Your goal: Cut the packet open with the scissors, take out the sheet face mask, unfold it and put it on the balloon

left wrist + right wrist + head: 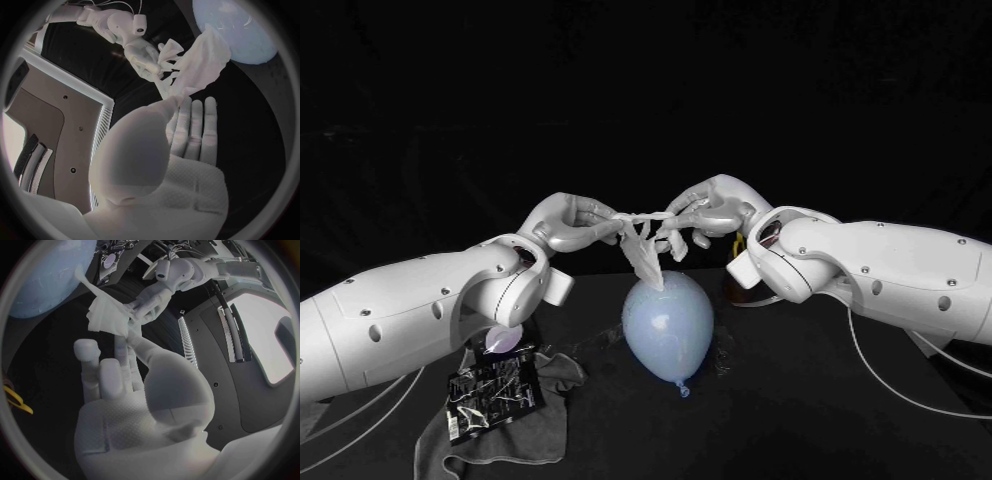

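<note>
The crumpled white sheet mask [646,243] is gripped by the fingers [607,214] of the left hand [574,222] and the right hand [711,208], its end hung over the pale blue balloon [669,325].

left robot hand [574,222], right robot hand [708,210], raised, pinching

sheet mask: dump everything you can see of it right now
The sheet mask is a thin, limp white sheet, cloth-like, wrinkled and only partly unfolded. It is held in the air between the left hand and the right hand, which pinch its upper edge so that a narrow band stretches between them. The rest hangs down in a bunched, tapering fold above the pale blue balloon. Its lower tip reaches the balloon's top, though contact cannot be confirmed.
</note>
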`<action>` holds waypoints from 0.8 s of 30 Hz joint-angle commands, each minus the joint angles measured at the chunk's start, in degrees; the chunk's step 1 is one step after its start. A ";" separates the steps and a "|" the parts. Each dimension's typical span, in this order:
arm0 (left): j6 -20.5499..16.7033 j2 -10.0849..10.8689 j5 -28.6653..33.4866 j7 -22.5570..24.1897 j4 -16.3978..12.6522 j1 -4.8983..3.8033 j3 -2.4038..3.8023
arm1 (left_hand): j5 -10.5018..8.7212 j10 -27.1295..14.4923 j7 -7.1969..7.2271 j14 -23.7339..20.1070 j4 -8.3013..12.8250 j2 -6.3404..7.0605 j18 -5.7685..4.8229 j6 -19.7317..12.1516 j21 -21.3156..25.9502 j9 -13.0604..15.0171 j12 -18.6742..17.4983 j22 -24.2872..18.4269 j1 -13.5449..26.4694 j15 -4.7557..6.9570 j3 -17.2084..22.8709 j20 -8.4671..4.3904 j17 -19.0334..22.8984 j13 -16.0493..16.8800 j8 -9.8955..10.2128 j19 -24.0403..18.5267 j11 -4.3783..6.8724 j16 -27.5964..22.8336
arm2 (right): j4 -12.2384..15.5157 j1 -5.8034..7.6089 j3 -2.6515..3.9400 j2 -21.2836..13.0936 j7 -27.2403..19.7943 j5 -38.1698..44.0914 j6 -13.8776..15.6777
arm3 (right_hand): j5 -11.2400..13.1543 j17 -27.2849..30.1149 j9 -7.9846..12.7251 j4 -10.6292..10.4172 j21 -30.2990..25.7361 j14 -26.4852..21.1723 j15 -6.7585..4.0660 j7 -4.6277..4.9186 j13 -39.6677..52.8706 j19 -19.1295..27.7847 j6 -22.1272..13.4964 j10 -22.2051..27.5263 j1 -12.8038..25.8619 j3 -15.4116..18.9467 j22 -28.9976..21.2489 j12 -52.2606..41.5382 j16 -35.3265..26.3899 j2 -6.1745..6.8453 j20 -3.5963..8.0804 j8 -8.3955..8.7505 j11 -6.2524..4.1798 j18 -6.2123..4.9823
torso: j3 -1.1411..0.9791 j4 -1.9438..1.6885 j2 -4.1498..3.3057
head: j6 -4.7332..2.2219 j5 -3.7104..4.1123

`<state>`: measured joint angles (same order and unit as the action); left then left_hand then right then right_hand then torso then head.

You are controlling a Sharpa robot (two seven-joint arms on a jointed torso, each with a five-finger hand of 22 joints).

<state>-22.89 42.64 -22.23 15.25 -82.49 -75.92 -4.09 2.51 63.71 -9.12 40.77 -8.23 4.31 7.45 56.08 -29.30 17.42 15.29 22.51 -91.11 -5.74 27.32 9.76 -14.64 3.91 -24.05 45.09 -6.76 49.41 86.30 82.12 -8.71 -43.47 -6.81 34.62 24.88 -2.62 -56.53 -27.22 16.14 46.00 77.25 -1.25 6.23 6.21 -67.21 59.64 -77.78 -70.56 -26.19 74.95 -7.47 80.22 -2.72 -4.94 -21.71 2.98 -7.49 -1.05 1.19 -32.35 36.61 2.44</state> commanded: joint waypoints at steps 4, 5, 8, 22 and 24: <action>0.82 -0.53 -0.88 0.89 0.96 -1.85 0.49 | 0.26 0.12 -0.15 -0.33 0.77 0.18 -1.33 0.01 -0.79 0.35 -0.58 0.86 1.34 -0.20 1.62 0.18 0.28 0.03 -0.32 -1.43 -0.05 0.15 | -0.74 0.30 0.05 0.01 1.04 12.02 -2.10 | -0.17 0.78 -0.12 -0.04 -0.52 -0.73 -0.01 0.11 0.02 0.40 -0.32 -0.67 0.21 -0.74 3.82 0.04 -0.45 0.51 -0.09 -0.17 -0.75 -0.91 | -0.06 0.05 0.00 | -0.04 -0.08; 1.32 -0.69 -1.17 0.78 1.10 -2.31 0.54 | 0.22 -0.05 -0.21 -0.72 1.04 0.22 -1.46 -0.04 -0.89 0.40 -0.73 1.09 1.62 -0.33 2.13 0.24 0.40 0.02 -0.36 -1.94 -0.14 -0.01 | -0.95 0.42 0.05 0.11 1.11 13.48 -2.00 | -0.17 1.04 -0.13 -0.05 -0.66 -0.85 0.00 0.13 0.01 0.48 -0.35 -0.62 0.23 -0.79 3.78 0.08 -0.54 0.55 -0.09 -0.16 -0.73 -0.94 | -0.06 0.05 -0.02 | -0.04 -0.10; 2.67 -0.96 -2.00 0.36 1.34 -3.27 0.64 | 0.22 -0.72 -0.42 -2.17 1.52 0.38 -1.86 -0.20 -0.59 0.62 -1.21 1.30 2.52 -0.83 3.50 0.55 0.88 -0.02 -0.55 -3.51 -0.46 -0.79 | -1.38 0.77 0.05 0.35 1.28 15.56 -1.80 | -0.17 1.75 -0.17 -0.04 -0.85 -1.20 0.05 0.18 0.01 0.63 -0.42 -0.40 0.26 -1.01 3.72 0.23 -0.82 0.82 -0.12 -0.15 -0.69 -0.96 | -0.05 0.04 -0.05 | -0.04 -0.09; 9.76 -1.20 -2.89 -2.06 3.43 -6.65 1.04 | 0.23 -3.85 -2.25 -7.71 3.22 1.81 -1.78 -2.36 6.60 3.53 -4.54 -2.97 6.88 -3.42 12.03 3.61 5.22 -0.20 -2.90 -6.74 -2.51 -7.33 | -3.47 2.24 0.05 1.08 1.90 17.98 -3.57 | -0.06 5.34 0.80 -1.59 -6.09 -3.41 1.41 1.62 -0.65 4.05 -3.57 4.12 2.82 -0.05 2.33 2.73 -2.20 3.45 -0.89 2.18 1.01 -1.48 | 0.01 -0.01 0.02 | -0.42 0.03; 10.07 -1.40 -2.04 -2.02 3.64 -6.87 1.04 | 0.23 -3.78 -2.50 -7.59 3.28 1.81 -1.49 -2.68 7.41 4.09 -5.01 -3.58 7.44 -3.52 12.88 3.95 5.64 -0.19 -3.34 -6.50 -2.69 -7.81 | -3.52 2.30 0.05 1.23 1.97 17.02 -4.75 | -0.13 7.31 1.62 -2.59 -8.37 -4.91 2.53 2.85 -1.29 5.64 -5.84 6.76 4.72 1.05 1.69 3.93 -2.88 5.19 -1.59 3.96 2.28 -1.46 | 0.02 0.00 0.00 | -0.49 0.02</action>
<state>-15.68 41.48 -25.06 13.58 -78.92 -82.59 -3.15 2.63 60.19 -11.40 33.26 -4.93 6.12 5.67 53.36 -22.04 19.43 10.44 19.04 -84.17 -8.91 40.01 13.34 -9.07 3.77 -27.20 38.73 -9.21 41.79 82.85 84.37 -8.65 -42.34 -5.33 51.24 22.93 -3.01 -49.55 -25.80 13.62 37.96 72.36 0.96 8.75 5.02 -61.77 54.29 -71.46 -66.35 -25.46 74.92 -3.80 77.50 2.13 -6.46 -18.06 5.04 -8.44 -1.05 1.18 -32.35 36.19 2.49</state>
